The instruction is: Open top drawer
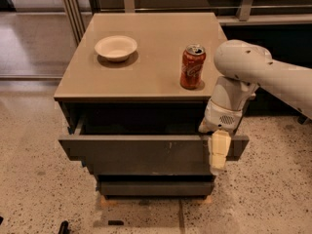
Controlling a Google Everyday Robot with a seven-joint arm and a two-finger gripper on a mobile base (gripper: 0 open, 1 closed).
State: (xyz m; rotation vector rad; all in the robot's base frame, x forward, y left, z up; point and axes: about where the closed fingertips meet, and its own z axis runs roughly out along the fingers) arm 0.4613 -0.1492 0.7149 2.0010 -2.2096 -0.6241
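Observation:
The top drawer is a long dark grey handleless front with small pale scratches right of centre. It stands pulled out from the cabinet, with a dark gap showing behind its top edge. My gripper hangs at the drawer's right end, with one pale finger lying down over the drawer's front face. The white arm reaches in from the right. Two narrower dark grey fronts sit below.
On the tan cabinet top stand a white bowl at the left and a red soda can near the front right, just beside my arm. Speckled floor surrounds the cabinet. A metal rail and glass wall run behind.

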